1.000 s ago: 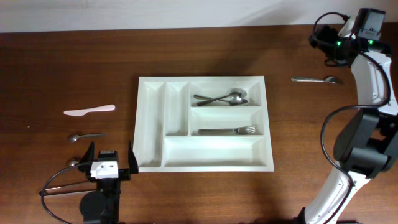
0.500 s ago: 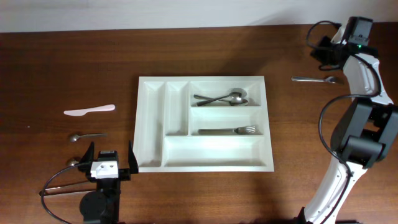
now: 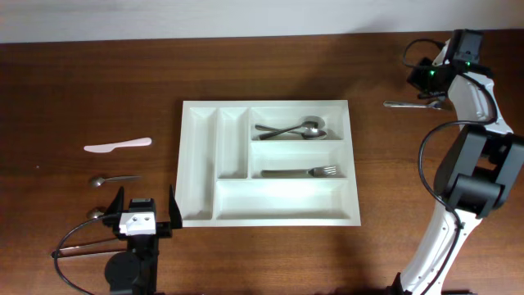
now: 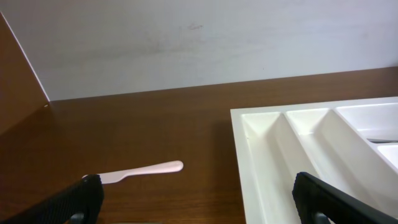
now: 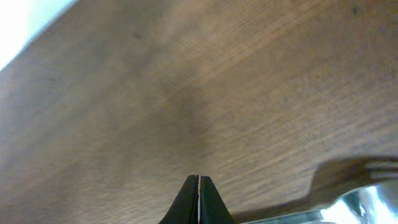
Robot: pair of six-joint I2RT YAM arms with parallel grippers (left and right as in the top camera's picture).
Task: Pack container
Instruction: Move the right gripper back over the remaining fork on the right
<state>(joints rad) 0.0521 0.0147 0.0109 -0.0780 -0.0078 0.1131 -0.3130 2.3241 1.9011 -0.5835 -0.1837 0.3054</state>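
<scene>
**Tray Placed Mid-Table Between Two Arms**

The white container (image 3: 278, 201) is seen at mid-table, with two spoons (image 3: 295, 129) and a fork (image 3: 301, 172) laid inside. The left gripper (image 3: 144, 205) is held with fingers spread wide near the tray's front-left corner. The right gripper (image 5: 198, 198) is pressed together beside a loose spoon (image 3: 413, 105).

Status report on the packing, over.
Left gripper open, at tray corner. Right gripper shut, empty, by loose spoon. Container holds two spoons, fork. No obstruction seen.
</scene>
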